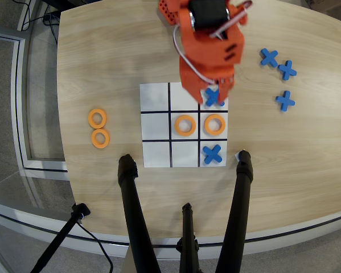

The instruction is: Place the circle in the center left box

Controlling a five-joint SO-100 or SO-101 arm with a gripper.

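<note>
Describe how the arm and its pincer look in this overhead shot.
The arm is bright orange plastic with blocky printed segments and a black motor housing near the top. A white cable loops down its left side in the picture. The pincer is orange too, tapering toward the board.

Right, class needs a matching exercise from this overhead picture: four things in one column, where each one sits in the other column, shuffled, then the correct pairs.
Things
1. orange ring
2. second orange ring
3. blue cross
4. pair of orange rings

Places
A. bare table, left of the board
B. bottom row, right-end cell
C. board's very middle cell
D. middle row, right-end cell

Pairs: 1-D, 2-C, 3-B, 4-A

The board is the white 3x3 grid. The orange arm's hand hangs over its top right cell, where another blue cross partly shows.
</note>
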